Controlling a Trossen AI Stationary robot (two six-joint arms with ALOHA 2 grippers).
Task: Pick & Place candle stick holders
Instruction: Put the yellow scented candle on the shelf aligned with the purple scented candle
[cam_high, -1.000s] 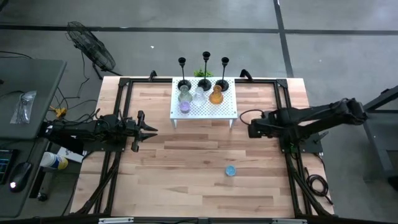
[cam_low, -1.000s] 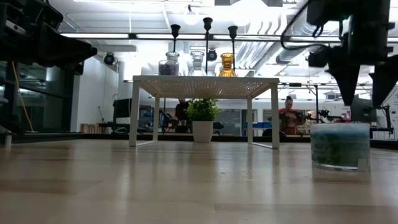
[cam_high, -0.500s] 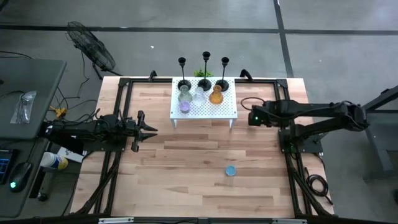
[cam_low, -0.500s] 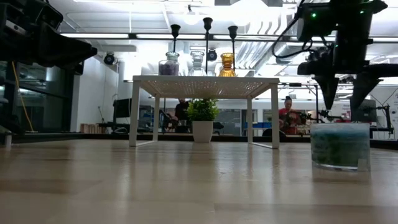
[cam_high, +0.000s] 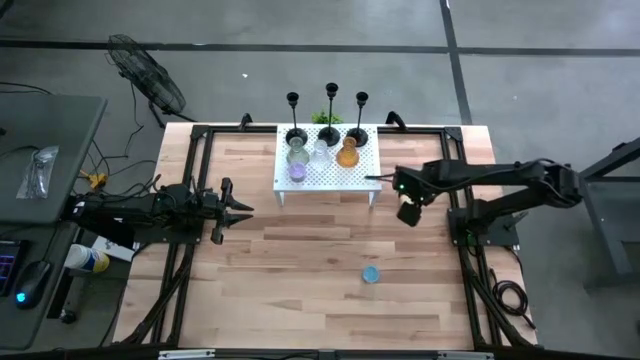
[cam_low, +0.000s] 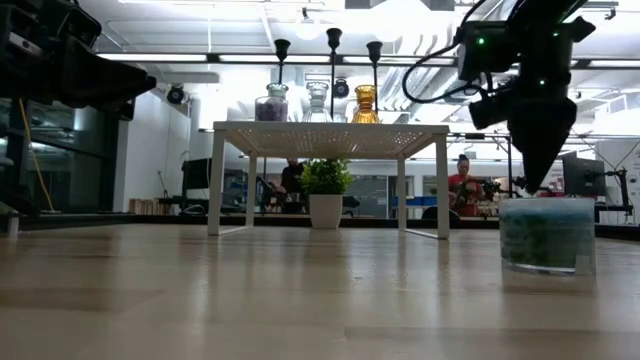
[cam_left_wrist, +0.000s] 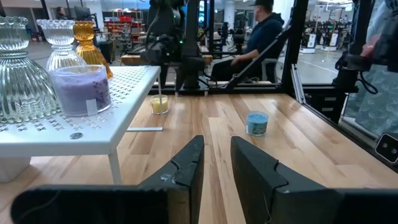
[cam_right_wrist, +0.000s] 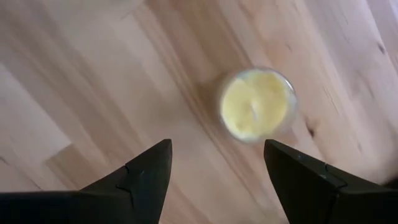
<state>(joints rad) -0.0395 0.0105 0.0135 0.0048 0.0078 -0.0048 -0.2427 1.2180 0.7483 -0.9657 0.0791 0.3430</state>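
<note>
From above, the light wooden table (cam_high: 300, 290) carries a small white perforated stand (cam_high: 328, 172) at its far middle. Three tall thin black candlesticks (cam_high: 331, 112) stand along the stand's far edge, and in front of them sit a purple glass votive cup (cam_high: 297, 171), a clear ribbed glass cup (cam_high: 320, 155) and an orange glass holder (cam_high: 348, 153). A small blue glass votive cup (cam_high: 371, 274) rests alone on the bare wood, near and right of the stand. The right gripper (cam_high: 407, 210) hangs just beside the stand's right end, pointing down. The left gripper (cam_high: 238, 208) waits at the table's left side, well apart from the stand.

At table height, the blue cup (cam_low: 547, 235) sits close on the right, and the right arm's fingers (cam_low: 540, 150) point down behind it. The stand (cam_low: 331, 139) rises in the middle with the candlesticks (cam_low: 333, 60) on top.

The left wrist view shows the left gripper (cam_left_wrist: 216, 167) with its fingers only a narrow gap apart, empty. Beyond lie the purple cup (cam_left_wrist: 79, 91), the blue cup (cam_left_wrist: 256, 122) and a small yellow glass votive cup (cam_left_wrist: 160, 104) on the wood beside the stand.

The right wrist view looks down on the yellow cup (cam_right_wrist: 257, 104), sitting on the table beyond the right gripper (cam_right_wrist: 217, 165), whose fingers are spread wide and hold nothing.
</note>
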